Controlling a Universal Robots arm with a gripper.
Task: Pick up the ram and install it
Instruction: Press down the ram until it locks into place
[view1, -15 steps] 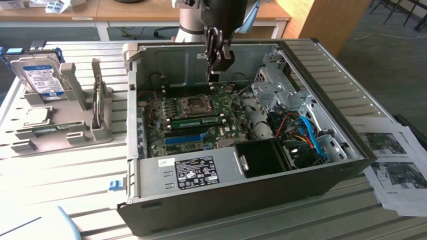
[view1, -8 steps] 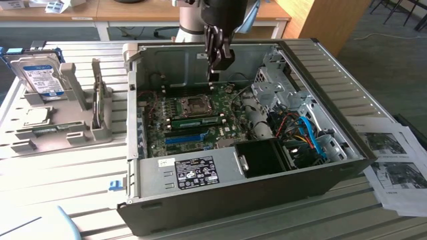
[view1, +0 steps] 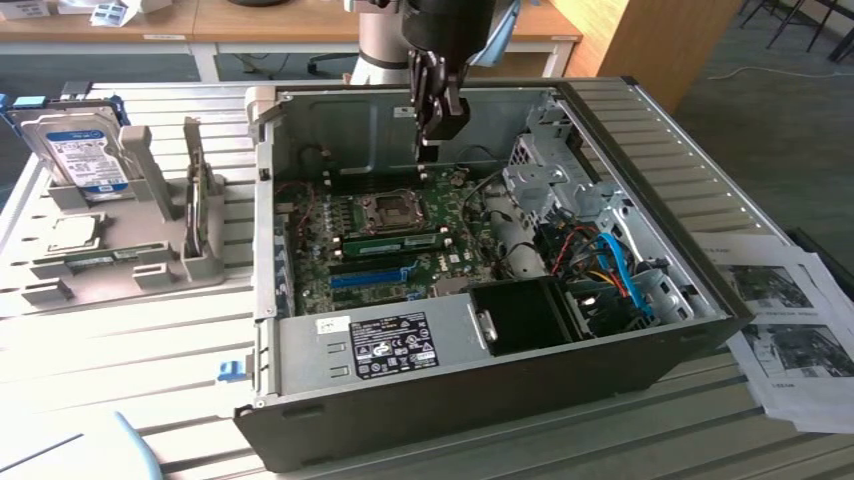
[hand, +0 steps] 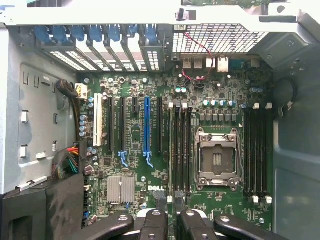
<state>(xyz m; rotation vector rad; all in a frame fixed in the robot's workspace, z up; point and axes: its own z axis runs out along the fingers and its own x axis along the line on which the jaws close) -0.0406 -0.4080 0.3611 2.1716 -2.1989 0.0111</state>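
Ram (view1: 396, 243) stands seated in a motherboard slot, between the blue expansion slot (view1: 370, 277) and the CPU socket (view1: 391, 208). Gripper (view1: 434, 140) hangs above and beyond it, apart, part-open, holding nothing.

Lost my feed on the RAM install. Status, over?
End effector hangs over open case. Green ram stick lies along slots beside processor socket; seating unclear. Nothing between it and motherboard.
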